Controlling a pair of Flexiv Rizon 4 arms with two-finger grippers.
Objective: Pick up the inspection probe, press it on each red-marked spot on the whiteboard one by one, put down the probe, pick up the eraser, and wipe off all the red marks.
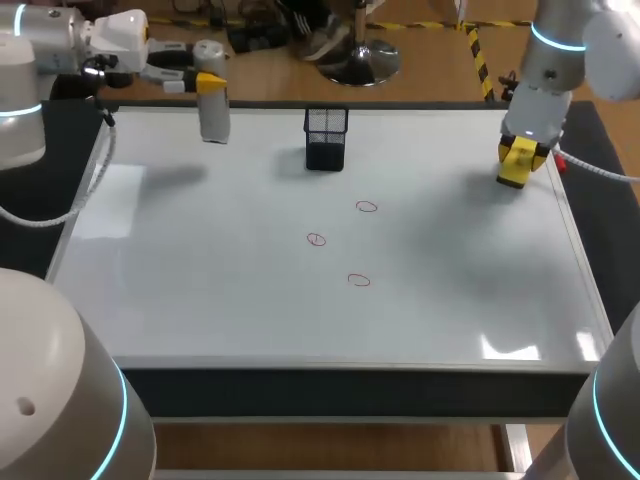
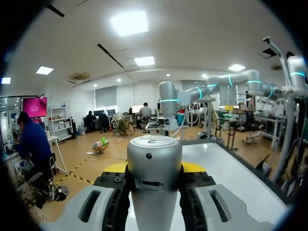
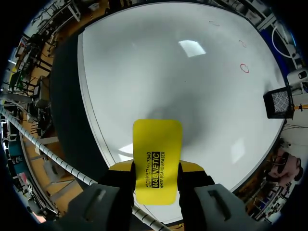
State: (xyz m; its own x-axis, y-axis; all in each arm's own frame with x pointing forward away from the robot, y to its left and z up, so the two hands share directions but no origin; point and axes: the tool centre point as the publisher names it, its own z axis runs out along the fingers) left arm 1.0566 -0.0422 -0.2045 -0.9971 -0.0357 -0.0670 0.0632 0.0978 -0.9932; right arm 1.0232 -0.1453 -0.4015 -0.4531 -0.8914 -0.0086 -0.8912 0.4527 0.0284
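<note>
The silver cylindrical probe (image 1: 213,112) is held upright in the air over the whiteboard's far left, with my left gripper (image 1: 210,83) shut on its upper part. In the left wrist view the probe (image 2: 154,154) fills the gap between the yellow-tipped fingers of that gripper (image 2: 154,169). My right gripper (image 1: 520,162) is shut on the yellow eraser (image 3: 157,144), held just above the board's far right edge. Three red marks (image 1: 366,207) (image 1: 316,239) (image 1: 359,280) lie near the middle of the whiteboard (image 1: 200,290).
A black mesh holder (image 1: 326,138) stands at the far middle of the board, between the two grippers and beyond the red marks. It also shows in the right wrist view as the mesh holder (image 3: 279,102), off to one side of the eraser.
</note>
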